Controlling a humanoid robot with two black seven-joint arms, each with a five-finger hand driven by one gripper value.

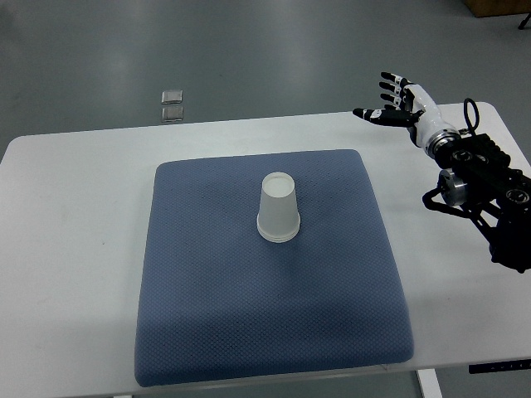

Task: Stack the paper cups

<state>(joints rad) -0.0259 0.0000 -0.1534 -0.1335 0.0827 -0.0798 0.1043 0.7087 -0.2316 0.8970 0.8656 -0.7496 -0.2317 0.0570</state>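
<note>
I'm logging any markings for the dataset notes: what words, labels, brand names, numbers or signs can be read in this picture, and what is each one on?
None can be read.
Paper cup: plain white, no print showing.
Blue mat: textured only, no label.
White table: unmarked.
Right hand: no legible marking.
Two small squares on the floor: too small to tell.

Matt white paper cup [278, 208] on dimpled blue cloth pad [207, 315] (smooth white tabletop [75, 249] beneath)
</note>
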